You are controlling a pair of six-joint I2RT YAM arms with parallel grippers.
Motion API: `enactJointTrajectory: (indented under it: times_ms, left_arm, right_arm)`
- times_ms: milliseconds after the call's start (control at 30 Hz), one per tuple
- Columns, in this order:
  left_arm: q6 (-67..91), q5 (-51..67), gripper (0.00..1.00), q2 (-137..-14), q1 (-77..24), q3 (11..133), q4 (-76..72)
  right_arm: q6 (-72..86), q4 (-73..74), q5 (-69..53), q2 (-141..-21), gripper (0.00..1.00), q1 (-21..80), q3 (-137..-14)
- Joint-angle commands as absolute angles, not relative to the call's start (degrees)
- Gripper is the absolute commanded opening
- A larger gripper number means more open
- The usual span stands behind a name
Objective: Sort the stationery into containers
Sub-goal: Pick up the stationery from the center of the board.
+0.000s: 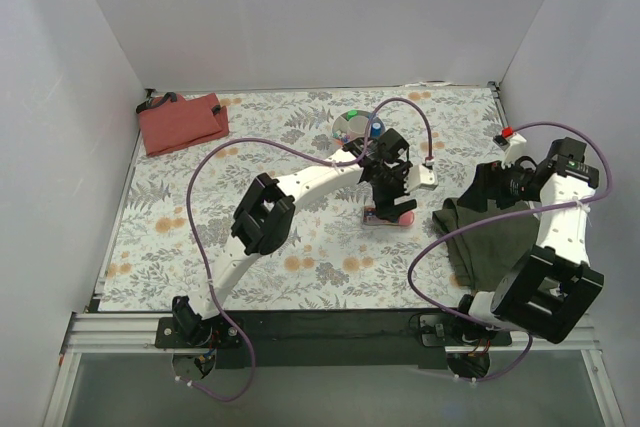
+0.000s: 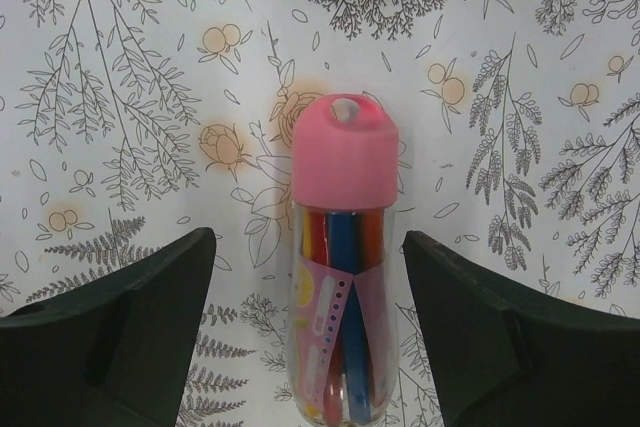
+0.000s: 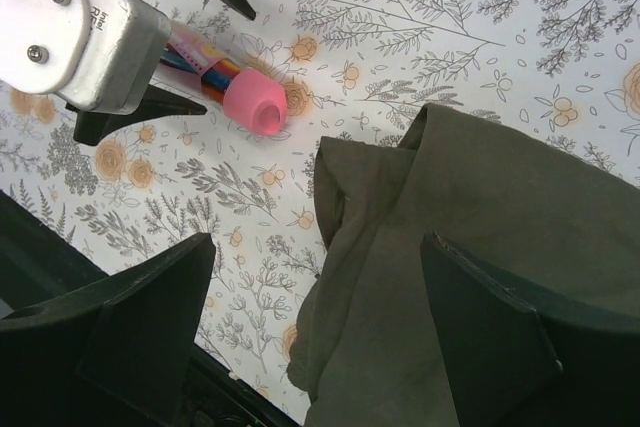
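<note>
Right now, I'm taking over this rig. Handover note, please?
Left gripper: open, straddling the pink-capped tube of pens, which lies flat on the table; not touching it.
Right gripper: open, over the olive cloth, holding nothing.
White tub: items with blue and green caps already inside.
Red pouch: far left corner, contents not visible.
Left to do: grasp the tube and put it in a container.

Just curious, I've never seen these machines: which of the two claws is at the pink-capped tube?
The left claw: it is open, straddling the pink-capped tube without touching it. The right claw hangs open over a green cloth.
</note>
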State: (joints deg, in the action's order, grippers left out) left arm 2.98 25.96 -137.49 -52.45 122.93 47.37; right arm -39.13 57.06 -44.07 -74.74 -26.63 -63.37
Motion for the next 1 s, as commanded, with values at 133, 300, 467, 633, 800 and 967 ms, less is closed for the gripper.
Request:
enactJointTrajectory:
  times_ms: [133,300,467,633,800,967]
  left_arm:
    - [2.99,29.97,0.76,-138.16,-54.23,126.21,48.16]
    - [4.22,31.46,0.76,-141.06,-55.11,128.40,47.64]
    - [5.18,30.85,0.75,-142.82,-55.81,128.85,46.14]
    - [6.06,29.45,0.52,-143.61,-55.81,129.55,46.05]
    - [9.57,28.39,0.25,-139.84,-55.72,128.68,45.09]
    - [15.81,27.42,0.00,-131.68,-54.76,122.18,40.96]
  right_arm:
    - [-38.58,57.57,-45.18,-73.21,0.93,-27.07,-64.16]
    - [-39.11,58.09,-44.82,-72.51,0.93,-27.68,-64.07]
    - [-38.58,58.18,-45.53,-72.51,0.93,-28.56,-63.28]
    - [-38.58,58.10,-45.70,-71.81,0.92,-28.74,-62.49]
    - [-38.58,58.01,-46.58,-71.98,0.92,-28.74,-62.40]
    - [-38.32,58.10,-47.90,-73.47,0.91,-28.74,-63.37]
